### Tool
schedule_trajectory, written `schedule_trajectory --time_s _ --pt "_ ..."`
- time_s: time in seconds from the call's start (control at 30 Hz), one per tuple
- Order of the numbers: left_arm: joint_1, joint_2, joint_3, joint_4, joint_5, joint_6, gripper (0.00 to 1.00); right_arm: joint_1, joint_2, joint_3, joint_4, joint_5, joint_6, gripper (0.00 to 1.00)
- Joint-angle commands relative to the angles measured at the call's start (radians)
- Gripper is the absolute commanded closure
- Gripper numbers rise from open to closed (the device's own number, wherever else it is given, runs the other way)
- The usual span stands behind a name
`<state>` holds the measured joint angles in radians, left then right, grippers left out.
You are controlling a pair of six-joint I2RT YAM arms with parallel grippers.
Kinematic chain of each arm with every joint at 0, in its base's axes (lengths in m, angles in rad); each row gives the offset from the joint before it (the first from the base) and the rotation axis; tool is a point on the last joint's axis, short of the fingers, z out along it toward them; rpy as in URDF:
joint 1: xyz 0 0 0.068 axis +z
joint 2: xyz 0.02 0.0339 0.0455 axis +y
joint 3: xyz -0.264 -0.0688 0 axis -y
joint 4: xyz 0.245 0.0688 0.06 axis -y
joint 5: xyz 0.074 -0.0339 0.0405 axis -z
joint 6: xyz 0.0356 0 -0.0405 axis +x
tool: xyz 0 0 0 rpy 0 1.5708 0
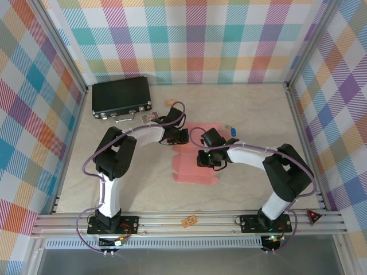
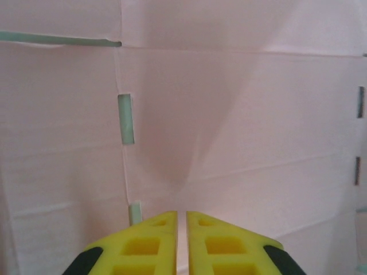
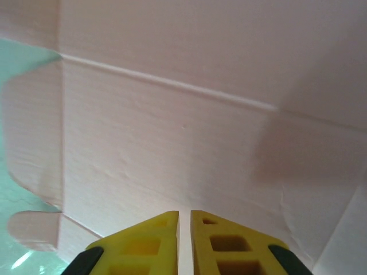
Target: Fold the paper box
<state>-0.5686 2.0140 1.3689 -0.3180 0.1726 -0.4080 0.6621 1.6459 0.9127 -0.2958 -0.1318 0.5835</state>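
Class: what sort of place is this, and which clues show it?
Likely a robot test cell: two arms bolted to a metal rail, checked walls, a pink paper box on the table.

Bright even light; soft shadow on paper box [image 2: 189, 149], close-ups blurry

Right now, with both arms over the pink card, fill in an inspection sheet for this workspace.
Surface: beige table, no spills seen.
Job's things: paper box at the centre, not yet a box, with creases and slots showing.
Clutter: black case at far left; small blue item; small tan scrap.
Grippers: left gripper and right gripper both close over the card, fingers nearly together, nothing between them.
Cables: purple cable looping off each arm, the right one's over the card.
Surroundings: plaid walls, aluminium frame.
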Motion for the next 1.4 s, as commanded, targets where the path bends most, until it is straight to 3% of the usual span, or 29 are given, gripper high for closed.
schedule_trajectory --time_s 0.0,0.27,0.57,0.8,0.93,1.37 --pt "0.018 -0.099 0.061 -0.056 -0.057 0.015 0.84 -0.059 -0.018 0.09 -0.024 0.007 -0.045 0.85" --pt "0.075 -0.044 0.165 -0.102 -0.155 0.02 0.76 -0.155 0.169 0.291 -0.038 -0.079 -0.109 0.84" --pt "0.108 0.095 0.342 -0.188 -0.225 0.076 0.54 -0.158 0.337 0.404 -0.058 -0.074 -0.111 0.85" --pt "0.122 0.193 0.451 -0.244 -0.149 0.108 0.53 -0.157 0.401 0.4 -0.059 -0.068 -0.112 0.86" --pt "0.123 0.237 0.507 -0.302 -0.173 0.109 0.54 -0.158 0.414 0.397 -0.058 -0.072 -0.116 0.86" --pt "0.124 0.301 0.553 -0.346 -0.114 0.105 0.56 -0.157 0.414 0.399 -0.057 -0.08 -0.122 0.85"
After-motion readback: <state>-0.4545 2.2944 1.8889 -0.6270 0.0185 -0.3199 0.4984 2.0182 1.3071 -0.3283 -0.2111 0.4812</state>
